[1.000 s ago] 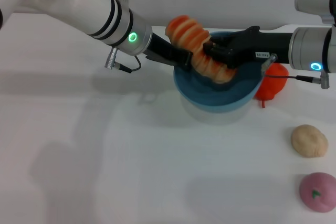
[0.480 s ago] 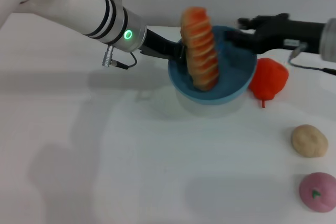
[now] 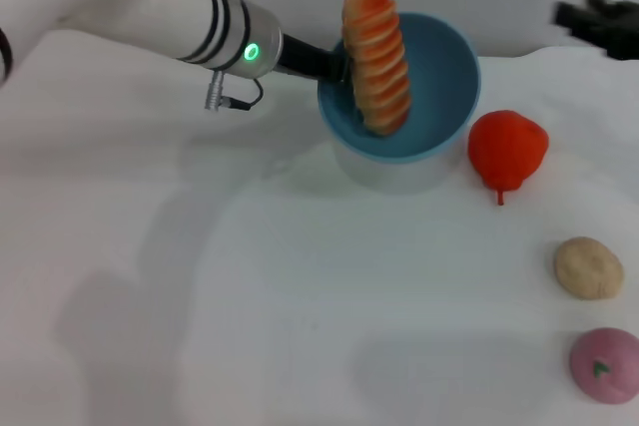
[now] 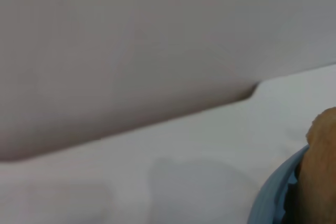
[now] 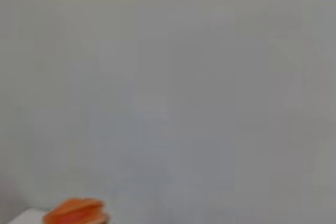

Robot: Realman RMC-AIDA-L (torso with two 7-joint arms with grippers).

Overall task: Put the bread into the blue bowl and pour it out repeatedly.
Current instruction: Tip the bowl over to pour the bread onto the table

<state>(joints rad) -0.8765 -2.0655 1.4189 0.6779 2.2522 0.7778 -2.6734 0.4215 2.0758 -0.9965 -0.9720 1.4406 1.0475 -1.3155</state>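
Observation:
The blue bowl (image 3: 439, 77) hangs above the table at the back, tilted so its glossy inside faces me. My left gripper (image 3: 334, 62) is shut on its left rim. The bread (image 3: 377, 57), a long orange and cream striped loaf, stands nearly upright in the bowl, its top sticking out past the upper rim. My right gripper (image 3: 597, 23) is far off at the right edge, apart from bowl and bread. The left wrist view shows a slice of the blue bowl (image 4: 273, 198) and bread (image 4: 320, 171); the right wrist view shows only the top of the bread (image 5: 76, 212).
A red-orange pear-like fruit (image 3: 507, 150) lies just right of the bowl. Toward the front right are a small beige bun (image 3: 588, 267) and a pink round piece (image 3: 606, 365). The white table (image 3: 250, 296) stretches across the left and front.
My right gripper let go of the bread and drew back to the right. The left gripper raised and tilted the bowl, and the bread now stands upright in it.

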